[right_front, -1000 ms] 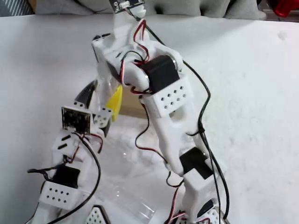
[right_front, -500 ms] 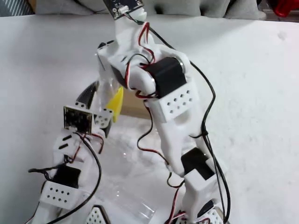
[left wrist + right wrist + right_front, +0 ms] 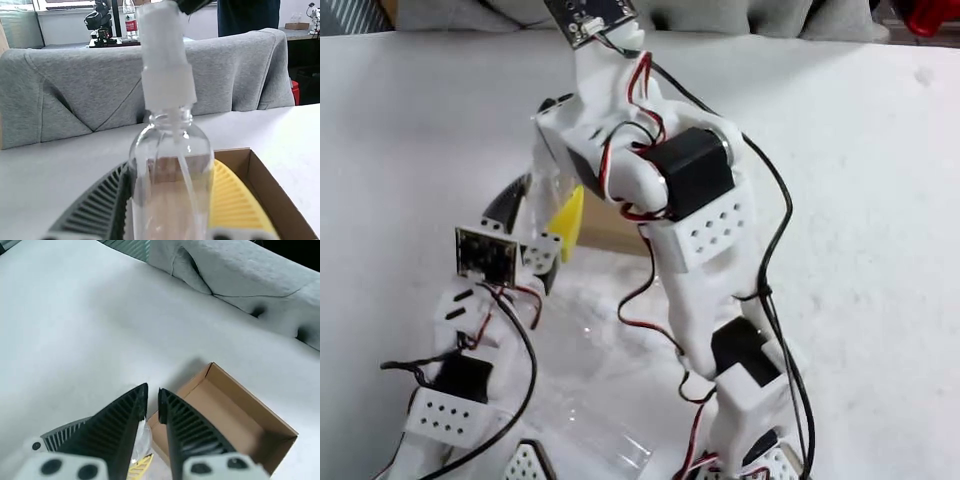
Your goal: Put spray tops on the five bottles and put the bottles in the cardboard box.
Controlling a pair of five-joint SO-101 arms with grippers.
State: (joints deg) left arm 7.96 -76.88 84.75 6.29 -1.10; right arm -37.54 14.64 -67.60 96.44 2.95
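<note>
A: State of the left pincer [image 3: 166,202]?
B: Pinching the bottle [image 3: 167,165], grey finger on one side, yellow on the other. The bottle is clear and upright.
A: And the spray top [image 3: 165,75]?
B: White, sitting on the bottle's neck, tube down inside the glass. Can't tell if it's fully seated.
A: What about the right pincer [image 3: 152,396]?
B: Above the bottle, black fingers pressed nearly together with a thin slit between. In the left wrist view a dark tip sits against the spray top's head, but it isn't pinching it.
A: Where's the cardboard box [image 3: 240,415]?
B: Open, on the table [image 3: 860,200], just behind the bottle.
A: Background?
B: A grey sofa [image 3: 70,100] past the table.
</note>
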